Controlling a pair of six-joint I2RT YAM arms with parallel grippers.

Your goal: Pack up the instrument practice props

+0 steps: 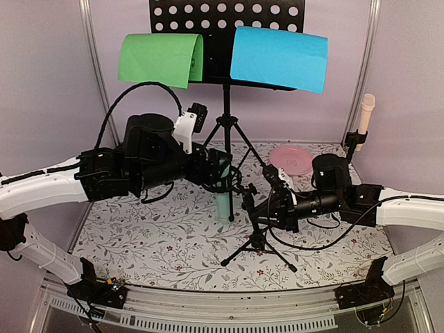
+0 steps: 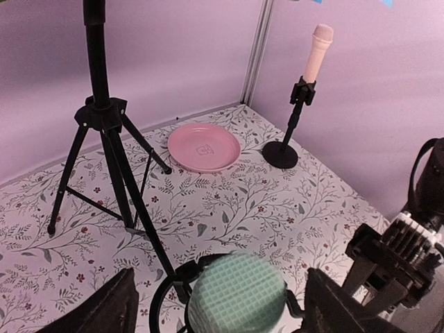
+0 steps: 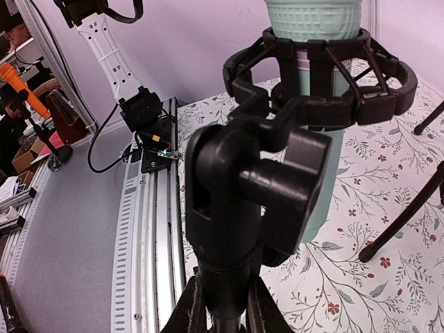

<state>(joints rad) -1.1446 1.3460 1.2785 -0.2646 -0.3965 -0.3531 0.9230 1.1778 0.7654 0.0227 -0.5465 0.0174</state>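
The mint microphone [image 1: 223,205] stands upright in the ring mount of a small black tripod mic support [image 1: 257,243] at mid-table. My left gripper [image 1: 222,173] is open, with its fingers [image 2: 90,312] on either side of the mint mic head [image 2: 236,295], apart from it. My right gripper [image 1: 260,208] is shut on the support's stem [image 3: 223,277], below the mount [image 3: 312,90]. The black perforated music rack [image 1: 225,17] stands behind on tripod legs [image 2: 104,118] and carries a green sheet [image 1: 161,59] and a blue sheet [image 1: 279,57]. The pink microphone [image 1: 366,111] stands in a round-based support [image 2: 284,149] at the back right.
A round pink plate [image 1: 291,158] lies at the back right, between the rack's legs and the pink mic's support; it also shows in the left wrist view [image 2: 203,147]. Purple walls close the back and sides. A metal rail [image 1: 229,309] runs along the near edge.
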